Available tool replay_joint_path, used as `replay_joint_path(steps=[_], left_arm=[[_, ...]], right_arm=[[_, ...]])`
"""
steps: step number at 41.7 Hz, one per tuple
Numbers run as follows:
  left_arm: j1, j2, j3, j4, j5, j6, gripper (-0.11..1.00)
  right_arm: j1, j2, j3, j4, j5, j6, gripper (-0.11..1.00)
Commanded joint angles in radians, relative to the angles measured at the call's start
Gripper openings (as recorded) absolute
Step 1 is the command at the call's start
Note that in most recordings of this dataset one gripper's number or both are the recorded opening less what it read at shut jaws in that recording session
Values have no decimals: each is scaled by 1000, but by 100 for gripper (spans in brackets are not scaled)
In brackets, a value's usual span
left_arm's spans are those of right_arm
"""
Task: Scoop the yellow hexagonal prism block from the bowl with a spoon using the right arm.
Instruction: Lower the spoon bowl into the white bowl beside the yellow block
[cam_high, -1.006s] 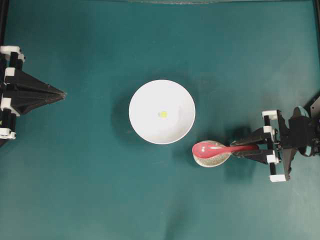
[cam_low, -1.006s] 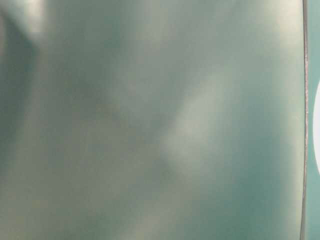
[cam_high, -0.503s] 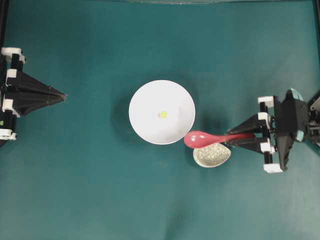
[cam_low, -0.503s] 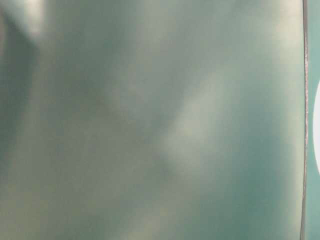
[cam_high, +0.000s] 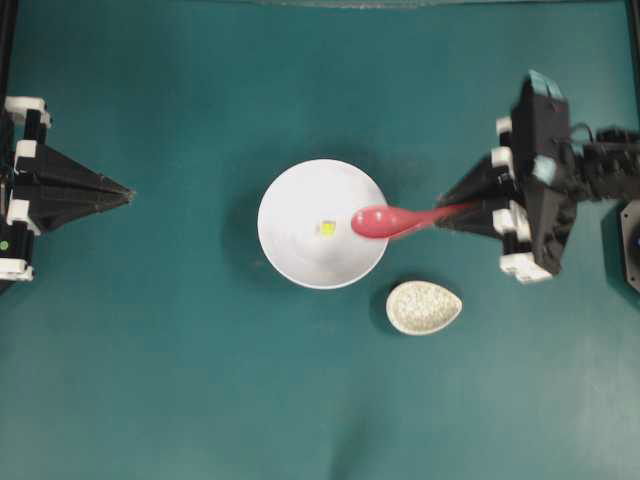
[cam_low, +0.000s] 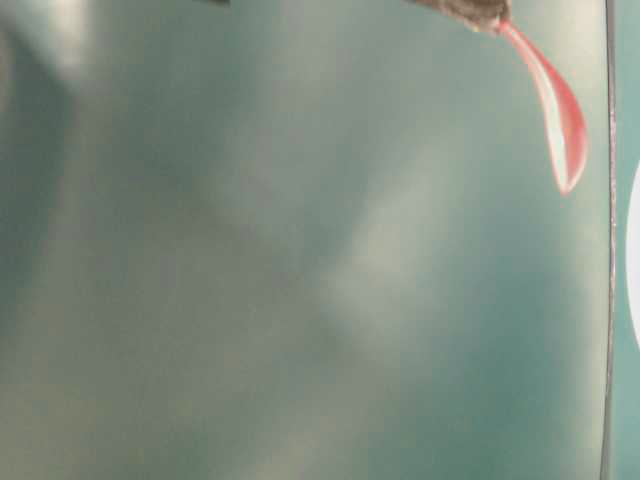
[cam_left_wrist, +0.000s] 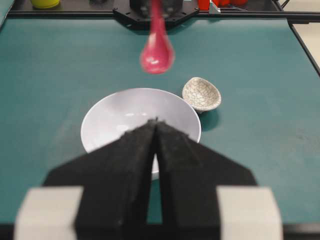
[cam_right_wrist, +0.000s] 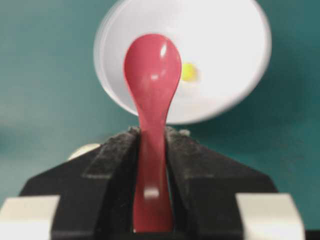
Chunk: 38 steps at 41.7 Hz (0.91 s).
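Observation:
The white bowl (cam_high: 300, 255) sits mid-table with the tiny yellow hexagonal block (cam_high: 326, 228) inside it. My right gripper (cam_high: 447, 214) is shut on the handle of the pink-red spoon (cam_high: 385, 220) and holds it lifted, its scoop over the bowl's right rim just right of the block. The right wrist view shows the spoon (cam_right_wrist: 151, 80) clamped between the fingers, with the bowl (cam_right_wrist: 225, 45) and block (cam_right_wrist: 188, 72) beyond. My left gripper (cam_high: 128, 191) is shut and empty at the left edge, well clear of the bowl (cam_left_wrist: 110, 115). The spoon (cam_left_wrist: 157, 52) hangs above the bowl's right side.
The speckled beige egg-shaped spoon rest (cam_high: 424, 307) lies empty on the green mat, below and right of the bowl; it also shows in the left wrist view (cam_left_wrist: 201, 93). The table-level view is mostly blurred, showing only the spoon (cam_low: 555, 110) at top right.
My right gripper lifted the spoon off the spoon rest and carried it up and left, so its scoop now hangs over the bowl's right rim. The left arm stayed still.

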Motion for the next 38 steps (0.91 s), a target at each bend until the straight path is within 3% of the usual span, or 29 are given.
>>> replay_joint_path(steps=[1, 8, 21, 28, 38], left_arm=[[-2, 5, -15, 2, 2, 2, 1], [0, 6, -14, 2, 17, -2, 1], [0, 9, -14, 2, 11, -3, 1], [-2, 11, -14, 2, 5, 0, 1], [0, 11, -14, 2, 5, 0, 1]], right_arm=[[-51, 23, -66, -32, 63, 0, 24], [-72, 103, -152, -67, 156, 3, 24], [-72, 275, -325, -74, 322, 34, 24], [-72, 345, -410, -95, 420, 69, 24], [-72, 400, -476, -163, 525, 147, 24]])
